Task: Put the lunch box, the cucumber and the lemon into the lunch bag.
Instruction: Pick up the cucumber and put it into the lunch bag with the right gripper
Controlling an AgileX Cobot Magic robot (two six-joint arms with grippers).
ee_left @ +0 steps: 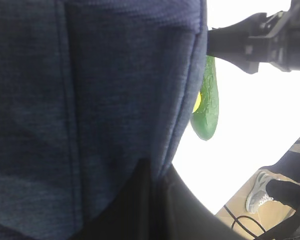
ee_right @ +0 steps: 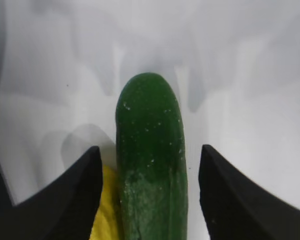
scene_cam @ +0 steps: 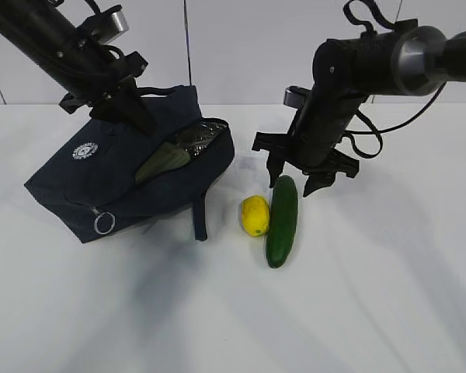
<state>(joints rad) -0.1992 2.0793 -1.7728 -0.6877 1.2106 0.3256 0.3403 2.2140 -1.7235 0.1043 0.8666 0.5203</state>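
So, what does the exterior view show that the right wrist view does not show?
Only the exterior view shows the whole lunch bag, lifted at one side by the shut left gripper, with the lunch box in its open mouth. Only the right wrist view shows, up close, the right gripper open with a finger on each side of the cucumber. Both show the cucumber and the lemon lying side by side on the table.
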